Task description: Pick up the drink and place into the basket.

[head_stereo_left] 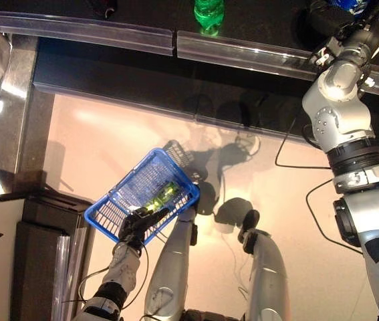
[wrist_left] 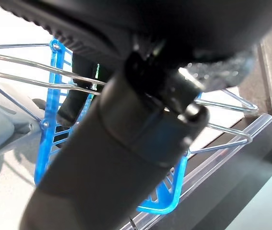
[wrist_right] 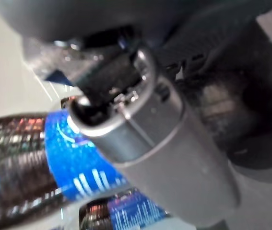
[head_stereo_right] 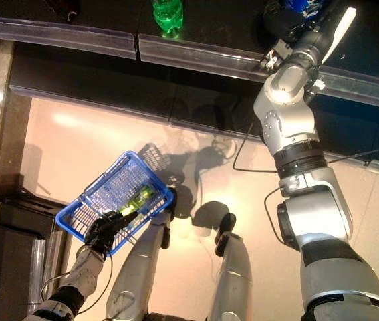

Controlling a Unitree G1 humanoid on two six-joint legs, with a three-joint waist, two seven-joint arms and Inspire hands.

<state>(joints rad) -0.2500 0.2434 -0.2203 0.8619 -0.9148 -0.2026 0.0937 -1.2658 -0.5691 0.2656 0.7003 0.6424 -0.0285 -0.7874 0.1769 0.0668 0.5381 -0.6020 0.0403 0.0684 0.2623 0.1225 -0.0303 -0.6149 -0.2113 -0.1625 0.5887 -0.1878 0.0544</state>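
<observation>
The blue basket point(head_stereo_left: 130, 192) hangs in front at the lower left, held up off the floor. My left hand point(head_stereo_left: 136, 227) is shut on its thin wire handles point(wrist_left: 25, 76). A green drink point(head_stereo_left: 163, 193) lies inside the basket. My right hand point(head_stereo_right: 289, 27) reaches up onto the dark shelf at the upper right, beside a dark bottle with a blue label point(wrist_right: 73, 167). Its thumb point(wrist_right: 150, 143) stands straight in front of that label, and the hand looks open. A second blue-labelled bottle point(wrist_right: 121, 211) lies close by.
A green bottle point(head_stereo_left: 209, 13) stands on the dark shelf at the top centre, with a dark item point(head_stereo_left: 102, 8) further left. A clear plastic rail point(head_stereo_left: 242, 57) runs along the shelf's front edge. A dark cabinet point(head_stereo_left: 42, 254) stands at the lower left. Pale floor lies below.
</observation>
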